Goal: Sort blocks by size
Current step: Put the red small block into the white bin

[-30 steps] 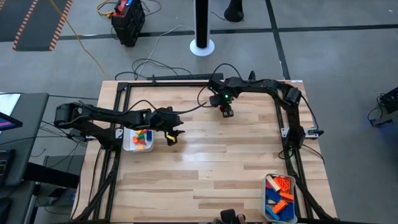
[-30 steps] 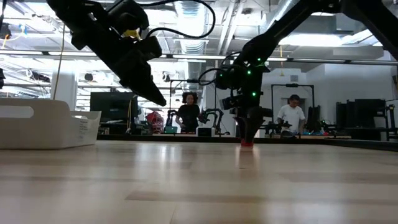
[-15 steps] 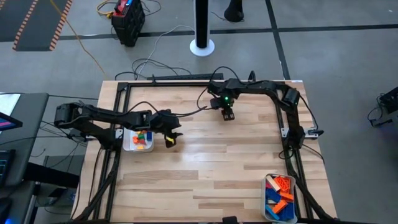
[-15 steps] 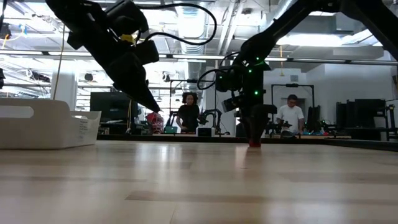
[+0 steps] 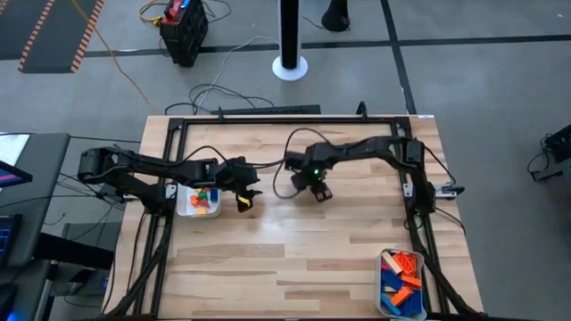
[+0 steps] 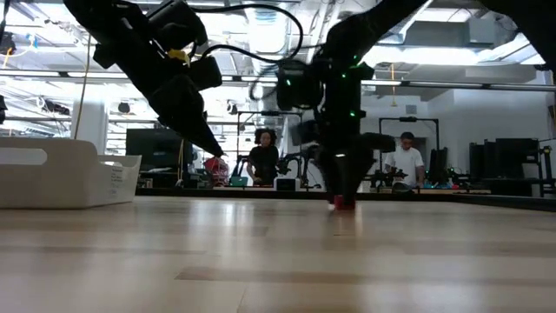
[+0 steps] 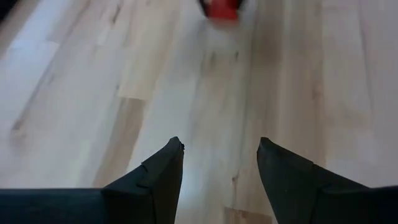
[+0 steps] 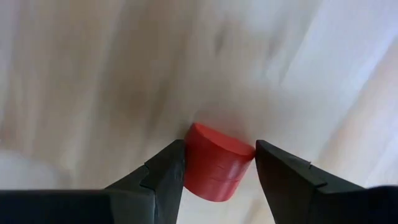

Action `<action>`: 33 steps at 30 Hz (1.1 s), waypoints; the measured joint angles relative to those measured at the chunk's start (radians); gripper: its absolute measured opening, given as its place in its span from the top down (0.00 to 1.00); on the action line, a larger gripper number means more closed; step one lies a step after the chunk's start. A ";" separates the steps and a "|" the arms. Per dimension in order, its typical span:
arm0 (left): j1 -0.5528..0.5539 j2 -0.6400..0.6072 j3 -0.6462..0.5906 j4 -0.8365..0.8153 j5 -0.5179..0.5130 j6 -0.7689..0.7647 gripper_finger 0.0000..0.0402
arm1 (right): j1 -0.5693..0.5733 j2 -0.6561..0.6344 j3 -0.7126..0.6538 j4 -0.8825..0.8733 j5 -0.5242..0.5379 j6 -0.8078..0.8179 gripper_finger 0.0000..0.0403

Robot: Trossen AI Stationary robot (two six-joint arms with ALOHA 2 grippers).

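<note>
A small red block (image 8: 217, 167) with a rounded side sits between the fingers of my right gripper (image 5: 318, 193), which is shut on it near the table's middle, pointing down. The same block shows low by the tabletop in the low view (image 6: 345, 203) and far off in the left wrist view (image 7: 221, 9). To its left my left gripper (image 5: 244, 201) hangs open and empty above the bare wood, slanting down, beside a white tray (image 5: 181, 207) that holds several coloured blocks (image 5: 205, 198). My right gripper pinches the red block's two opposite sides (image 8: 189, 163) between its two fingers, coming from above and pointing down. The block sits upright in the hold, close to the tabletop; whether its underside touches the wood I cannot tell.
A second white tray (image 5: 378, 287) with several orange, blue and red blocks stands at the near right corner. A black frame (image 5: 268, 119) runs round the table's edges. Bare wood lies between the two grippers and toward the near edge. People stand in the room behind.
My right gripper has carried the red block from the far part of the table toward the near edge and a little left, most of the way in the last half second, rolling slightly about its own line. It stays shut on the block.
</note>
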 joint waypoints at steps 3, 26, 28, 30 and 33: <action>0.000 -0.001 0.000 -0.023 -0.074 0.006 0.51 | 0.047 -0.004 0.000 0.088 0.002 0.014 0.46; 0.000 -0.036 0.000 -0.081 -0.103 0.048 0.51 | 0.138 -0.232 0.013 0.366 0.016 0.227 0.46; -0.007 -0.037 -0.008 -0.042 -0.107 0.046 0.51 | 0.145 -0.232 0.013 0.416 0.016 0.242 0.46; -0.023 -0.054 -0.055 0.057 -0.108 0.046 0.52 | 0.153 -0.229 0.013 0.463 0.016 0.257 0.46; -0.044 -0.088 -0.149 0.226 -0.112 0.046 0.53 | 0.166 -0.222 0.013 0.536 0.016 0.259 0.46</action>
